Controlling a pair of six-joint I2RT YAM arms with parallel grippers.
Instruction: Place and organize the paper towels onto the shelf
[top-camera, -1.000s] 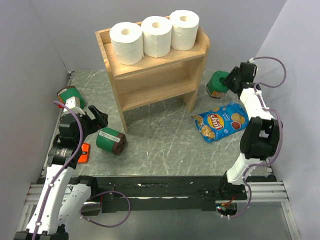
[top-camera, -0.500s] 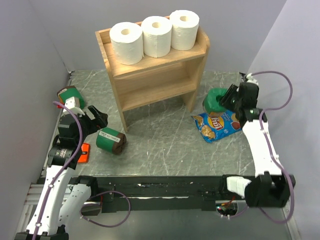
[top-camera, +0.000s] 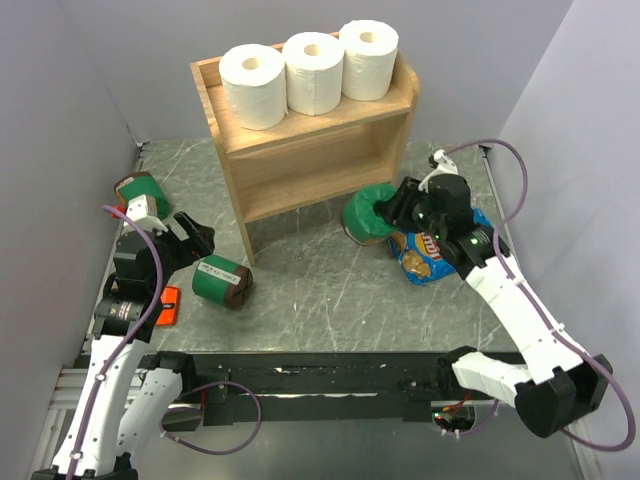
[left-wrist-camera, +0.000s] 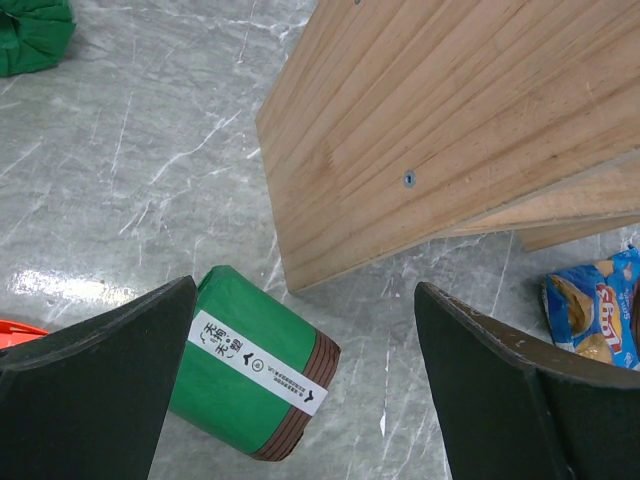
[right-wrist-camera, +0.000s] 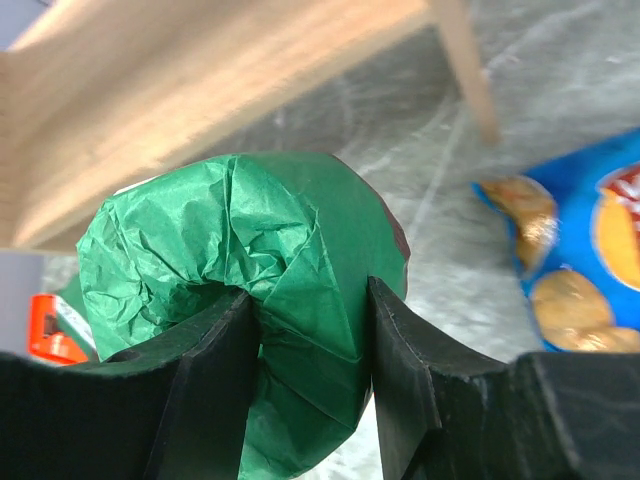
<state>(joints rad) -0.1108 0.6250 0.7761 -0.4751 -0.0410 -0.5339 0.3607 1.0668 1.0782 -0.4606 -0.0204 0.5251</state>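
Observation:
Three white paper towels (top-camera: 314, 72) stand in a row on the top tier of the wooden shelf (top-camera: 310, 160). My right gripper (top-camera: 397, 211) is shut on a crumpled green package (top-camera: 368, 214) and holds it in front of the shelf's right leg. In the right wrist view the fingers pinch the green paper (right-wrist-camera: 200, 220) at my right gripper (right-wrist-camera: 310, 292). My left gripper (top-camera: 197, 240) is open above a green package with brown ends (top-camera: 221, 280) lying on the table. That package (left-wrist-camera: 250, 365) lies well below the fingers of my left gripper (left-wrist-camera: 305, 292), untouched.
A blue chips bag (top-camera: 440, 248) lies right of the shelf, under my right arm. Another green package (top-camera: 140, 190) sits at the far left by the wall. An orange object (top-camera: 170, 306) lies near the left arm. The shelf's side panel (left-wrist-camera: 450, 130) is close ahead of the left gripper.
My right arm has swung left from the back right corner, carrying the green package to the front of the shelf. The left arm has barely moved.

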